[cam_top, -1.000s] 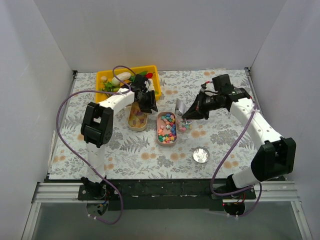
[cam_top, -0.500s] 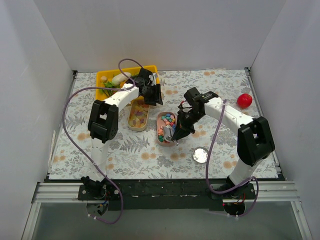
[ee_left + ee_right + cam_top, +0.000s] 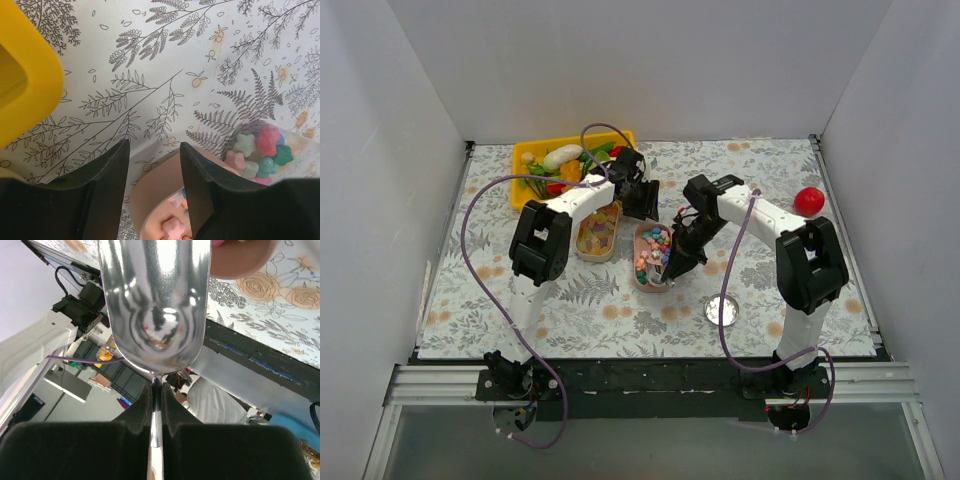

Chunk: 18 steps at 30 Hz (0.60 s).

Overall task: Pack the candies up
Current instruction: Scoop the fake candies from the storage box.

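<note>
Pastel candies (image 3: 653,252) fill a beige oval container (image 3: 642,283) at mid-table. Translucent yellow-orange candies (image 3: 595,233) lie in a second container to its left. My left gripper (image 3: 642,200) hovers at the pastel container's far end. In the left wrist view it (image 3: 153,145) is open, with the container's curved rim (image 3: 160,172) between the fingers and a gap at the left finger. Pastel candies (image 3: 257,150) show to the right. My right gripper (image 3: 682,250) is shut on the thin handle of a metal scoop (image 3: 155,305), whose bowl dips over the pastel container.
A yellow tray (image 3: 525,183) of toy vegetables sits at the back left, close behind the left gripper. A small round silver tin (image 3: 722,310) lies near the front right. A red ball (image 3: 808,200) rests at the right edge. White walls enclose the floral cloth.
The left gripper moved right, from over the yellow-orange container to the far end of the pastel one. The right arm swung the scoop left and down over the pastel candies, uncovering the red ball.
</note>
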Tool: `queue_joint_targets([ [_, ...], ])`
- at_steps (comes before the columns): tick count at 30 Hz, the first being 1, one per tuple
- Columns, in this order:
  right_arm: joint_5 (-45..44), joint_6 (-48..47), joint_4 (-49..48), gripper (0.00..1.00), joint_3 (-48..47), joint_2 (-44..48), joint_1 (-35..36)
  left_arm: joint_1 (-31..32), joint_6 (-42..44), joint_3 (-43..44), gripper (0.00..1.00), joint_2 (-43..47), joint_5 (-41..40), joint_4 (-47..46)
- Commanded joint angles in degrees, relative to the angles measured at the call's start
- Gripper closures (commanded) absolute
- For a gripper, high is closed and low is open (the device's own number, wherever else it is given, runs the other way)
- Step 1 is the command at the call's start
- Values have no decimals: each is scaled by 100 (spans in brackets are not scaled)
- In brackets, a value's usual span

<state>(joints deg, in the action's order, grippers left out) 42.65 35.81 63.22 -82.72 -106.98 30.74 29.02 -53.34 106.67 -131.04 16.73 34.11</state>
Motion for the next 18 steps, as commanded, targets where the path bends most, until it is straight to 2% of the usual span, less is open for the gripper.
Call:
queue_joint_targets([
  [1,235,-171,498,99,-51,-103,-226,16,280,-120,55,254,-152,-264],
  [8,375,-338,700,99,-560,-613,-297,69,377,-77,55,141,-276,-308],
  [15,262,-444,779,99,-658,-912,-358,122,377,-6,55,44,-329,-326],
  [17,60,-461,814,99,-780,-974,-411,139,386,-6,56,26,-311,-317],
  [18,-2,-479,832,99,-859,-1052,-420,157,395,-15,59,18,-302,-317],
])
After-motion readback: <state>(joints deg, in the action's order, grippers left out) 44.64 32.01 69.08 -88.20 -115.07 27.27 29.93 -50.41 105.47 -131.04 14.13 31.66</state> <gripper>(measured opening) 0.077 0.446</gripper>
